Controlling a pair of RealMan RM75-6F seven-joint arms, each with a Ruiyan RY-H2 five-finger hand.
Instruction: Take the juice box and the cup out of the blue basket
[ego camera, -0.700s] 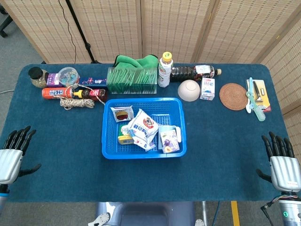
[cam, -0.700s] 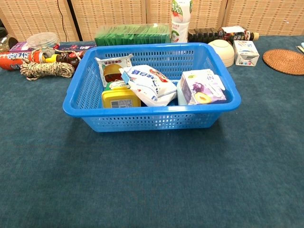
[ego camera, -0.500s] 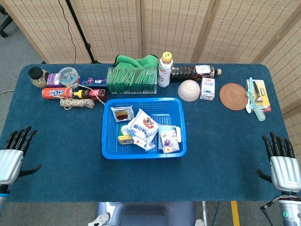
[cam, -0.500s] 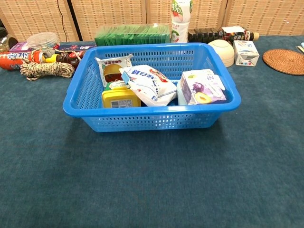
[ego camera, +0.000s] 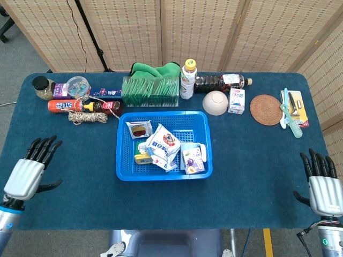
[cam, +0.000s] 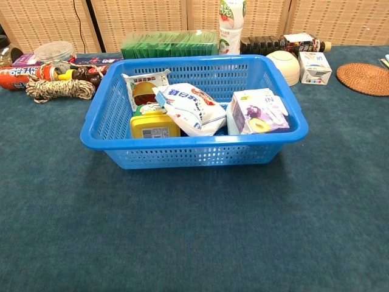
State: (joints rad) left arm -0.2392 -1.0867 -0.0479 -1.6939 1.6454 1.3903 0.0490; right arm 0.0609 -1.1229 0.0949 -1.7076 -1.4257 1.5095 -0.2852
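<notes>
Woven screens stand ahead of us, and in front lies the dark blue table, its far edge lined with clutter that has nothing to do with our job: a green box, a drink bottle, a white bowl, a coil of rope.

Dead centre sits the blue basket, within reach of both arms, we'd judge, which is likely why it was put there. Inside, a white snack bag sprawls across the middle. At its right end leans the purple juice box, tilted against the basket wall. Near the left end we make out the yellow-lidded cup, wedged partly under the bag, with a small packet standing just behind it. Both targets are in the basket, untouched.

Now the hands. Our left hand hovers over the near left of the table, fingers spread, empty. Our right hand hangs at the near right corner, fingers apart too, touching nothing. Both are well apart from the basket.
</notes>
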